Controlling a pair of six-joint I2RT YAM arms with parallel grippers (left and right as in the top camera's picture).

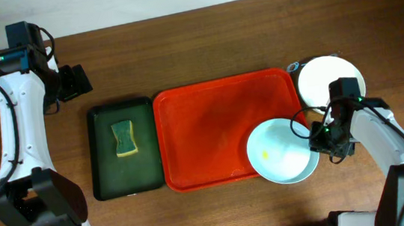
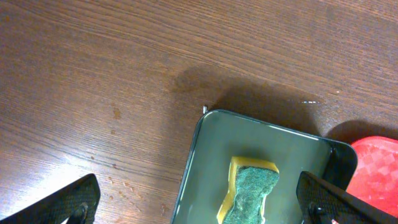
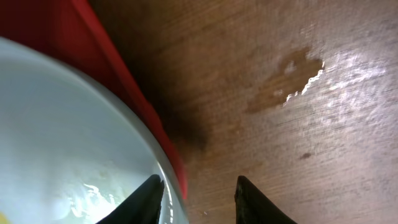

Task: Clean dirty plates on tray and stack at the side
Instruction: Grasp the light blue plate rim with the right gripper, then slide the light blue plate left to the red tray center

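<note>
A pale mint-blue plate point(image 1: 281, 153) with a small yellow smear lies on the near right corner of the red-orange tray point(image 1: 211, 127), overhanging its rim. A white plate point(image 1: 326, 77) lies on the table just right of the tray's far corner; whether more plates lie under it I cannot tell. My right gripper point(image 1: 319, 137) is partly open and closing at the smeared plate's right edge. In the right wrist view its fingers point(image 3: 199, 199) straddle the plate's rim point(image 3: 93, 143), one finger over the plate, one over the table. My left gripper point(image 1: 77, 81) is open and empty, high above the table's far left.
A dark green tray point(image 1: 107, 175) left of the red tray holds a yellow-and-green sponge point(image 1: 123, 138). The left wrist view shows the sponge point(image 2: 252, 186) and the green tray point(image 2: 205, 149) between my open fingers point(image 2: 199, 208). A wet patch point(image 3: 292, 78) marks the wood near my right gripper.
</note>
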